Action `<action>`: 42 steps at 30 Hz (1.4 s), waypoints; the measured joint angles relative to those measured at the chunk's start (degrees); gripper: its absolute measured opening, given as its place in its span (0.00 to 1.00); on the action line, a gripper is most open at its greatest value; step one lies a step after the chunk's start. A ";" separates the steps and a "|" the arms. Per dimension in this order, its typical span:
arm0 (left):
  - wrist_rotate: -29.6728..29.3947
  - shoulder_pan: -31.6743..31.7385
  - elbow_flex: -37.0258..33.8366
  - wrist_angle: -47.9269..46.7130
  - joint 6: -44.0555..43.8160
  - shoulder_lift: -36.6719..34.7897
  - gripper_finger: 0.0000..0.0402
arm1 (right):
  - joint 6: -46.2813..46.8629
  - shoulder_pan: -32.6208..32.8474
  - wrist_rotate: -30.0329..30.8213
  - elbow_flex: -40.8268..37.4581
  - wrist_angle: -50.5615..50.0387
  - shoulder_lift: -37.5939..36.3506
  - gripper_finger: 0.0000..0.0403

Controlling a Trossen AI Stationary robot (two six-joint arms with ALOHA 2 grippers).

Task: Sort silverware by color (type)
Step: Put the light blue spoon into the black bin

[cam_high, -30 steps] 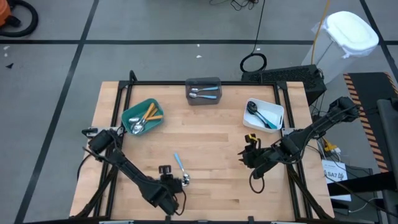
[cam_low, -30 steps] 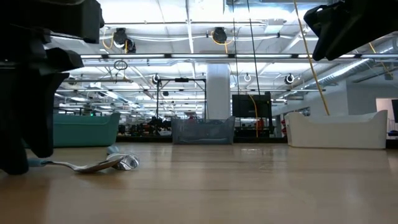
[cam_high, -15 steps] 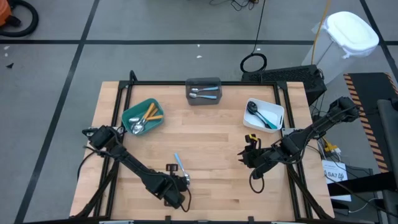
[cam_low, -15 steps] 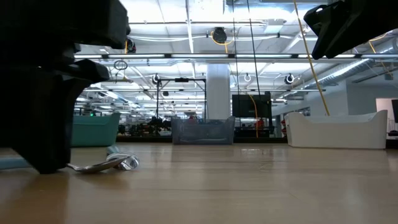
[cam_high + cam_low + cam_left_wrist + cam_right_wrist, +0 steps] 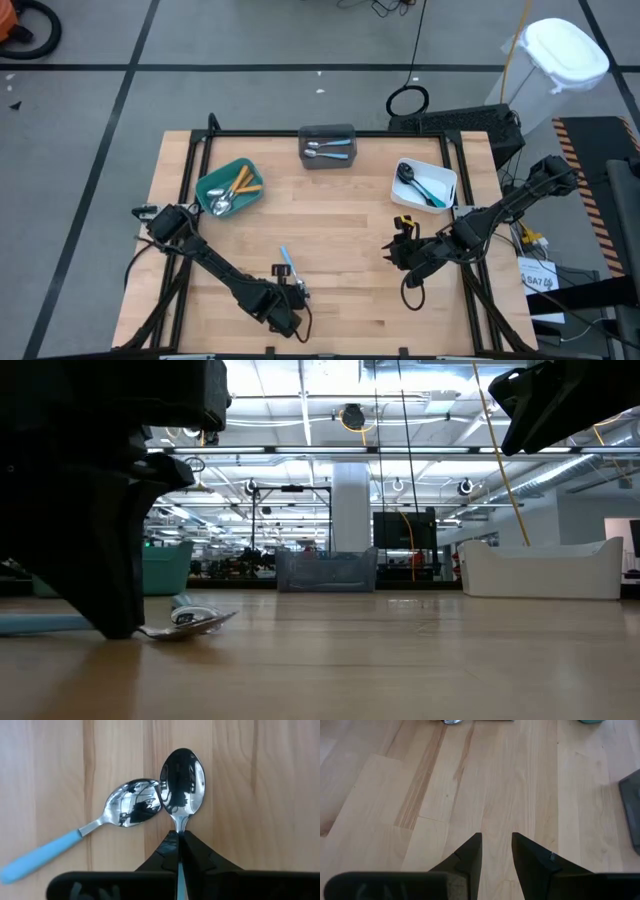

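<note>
Left hand (image 5: pixel 178 851) pinched on shiny silver spoon's (image 5: pixel 181 780) thin neck, bowl touching blue-handled silver spoon (image 5: pixel 100 831) on wooden desk (image 5: pixel 260 795), lift may drag/flip it; right hand (image 5: pixel 496 854) narrow gap, holding nothing

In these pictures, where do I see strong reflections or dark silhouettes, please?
Left wrist view: both spoon bowls, the gripped spoon and the blue-handled spoon, mirror the dark left gripper and the ceiling. Low view: bright ceiling lights turn the left arm into a black silhouette, and glare lies on the table. High view: lighting is even, shadows soft.
</note>
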 joint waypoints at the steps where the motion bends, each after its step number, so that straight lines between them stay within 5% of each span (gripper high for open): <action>1: -0.77 -0.24 1.25 -1.17 0.32 0.10 0.01 | 0.01 0.00 0.00 0.00 -0.01 0.00 0.25; 12: -13.88 -1.34 15.98 -10.23 9.33 0.50 0.00 | -0.16 -0.02 0.04 -0.02 0.02 0.00 0.25; 21: -34.38 -0.74 22.22 -14.43 14.48 0.32 0.00 | -0.40 -0.02 0.18 -0.02 -0.11 0.02 0.25; 25: -37.15 0.26 23.80 -15.25 14.60 0.28 0.00 | -1.09 -0.02 1.10 -0.58 2.28 0.00 0.25; 35: -39.85 2.45 34.26 -6.70 17.59 0.22 0.00 | -10.79 -1.19 3.47 -8.92 26.20 0.04 0.25; 42: -43.93 2.58 38.43 3.71 28.92 0.17 0.00 | -8.09 -1.25 -0.77 -8.97 35.10 0.00 0.26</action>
